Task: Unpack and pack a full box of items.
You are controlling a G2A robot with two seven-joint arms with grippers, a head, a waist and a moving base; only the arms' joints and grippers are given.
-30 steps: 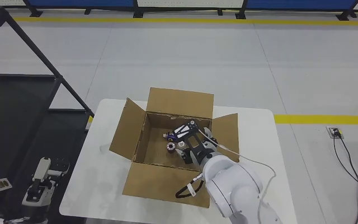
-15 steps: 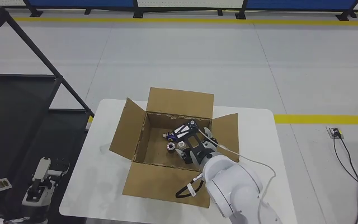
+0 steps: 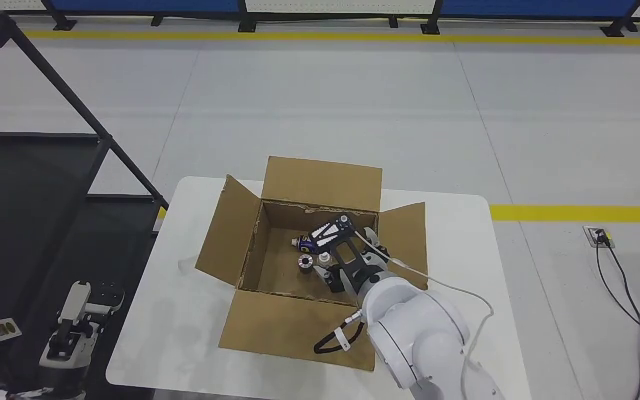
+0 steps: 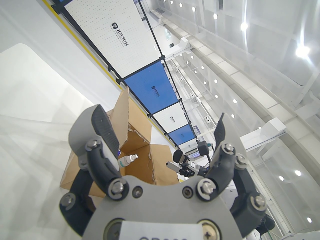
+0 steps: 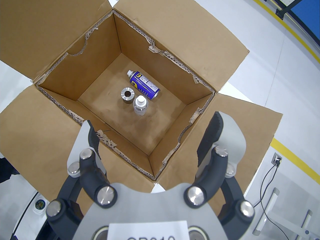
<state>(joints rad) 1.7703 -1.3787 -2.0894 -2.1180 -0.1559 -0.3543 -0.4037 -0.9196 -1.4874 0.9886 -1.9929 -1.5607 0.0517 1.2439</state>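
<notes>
The cardboard box (image 3: 322, 183) sits flaps-out on a white table (image 3: 455, 215). The pale floor around it carries a yellow line (image 3: 300, 37), with blue and white wall panels (image 4: 105, 26) beyond. On the box floor a blue spray can (image 5: 143, 84), a metal ring (image 5: 127, 94) and a small clear bottle (image 5: 140, 105) huddle together. The right gripper (image 5: 152, 123) hangs above them, claw wide and empty. The left gripper (image 4: 160, 117), equally spread and empty, points at the lit ceiling.

Left claw (image 4: 160, 116), right claw (image 5: 152, 119): both agape.
</notes>
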